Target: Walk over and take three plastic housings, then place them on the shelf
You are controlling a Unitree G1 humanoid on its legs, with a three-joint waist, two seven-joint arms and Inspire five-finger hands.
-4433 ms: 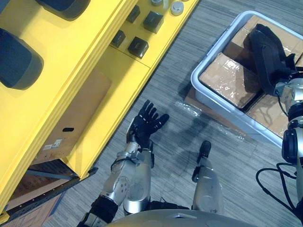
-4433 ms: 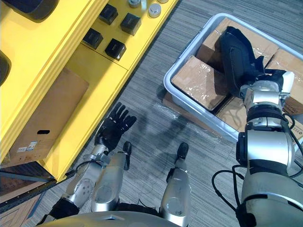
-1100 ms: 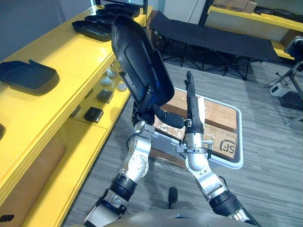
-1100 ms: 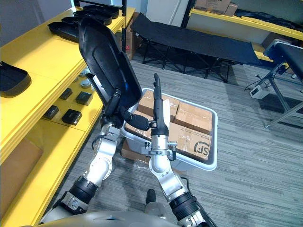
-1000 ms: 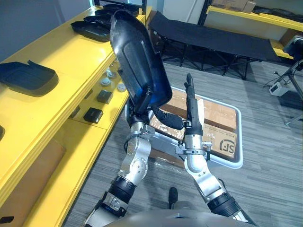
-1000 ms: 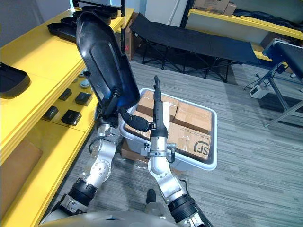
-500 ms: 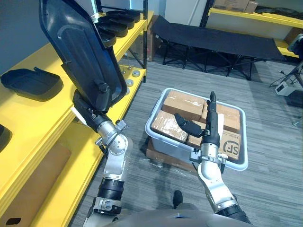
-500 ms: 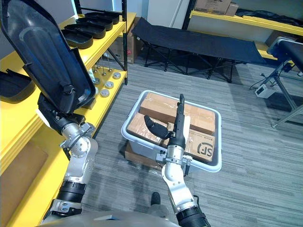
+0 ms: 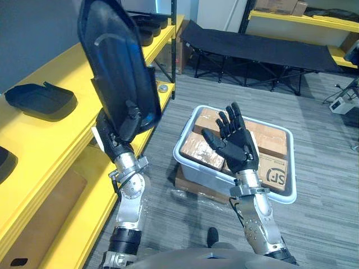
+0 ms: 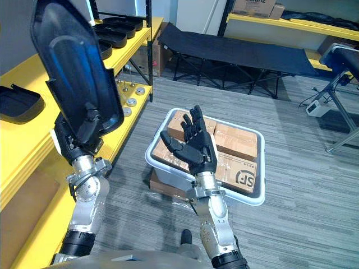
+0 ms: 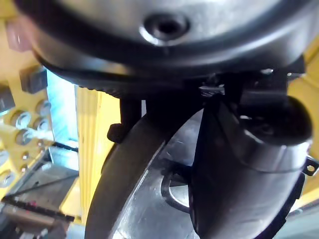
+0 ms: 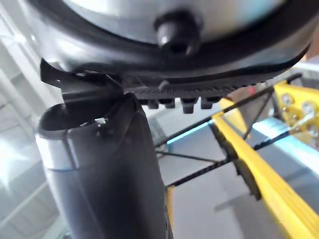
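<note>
The left hand [image 9: 115, 144] grips a black plastic housing [image 9: 118, 73] by its lower end, upright beside the yellow shelf [image 9: 66, 78]. The right hand [image 9: 236, 143] is spread, empty, above the grey bin [image 9: 179, 150].

My right robot hand [image 9: 236, 143] has turned from edge-on to palm facing me, fingers spread, above the grey bin [image 9: 178, 150]. The black housing [image 9: 118, 73], clamped in my left robot hand [image 9: 113, 142], has swung right off its lean over the yellow shelf [image 9: 56, 126] and stands more upright. Seconds earlier it was in my right robot hand above the bin.
</note>
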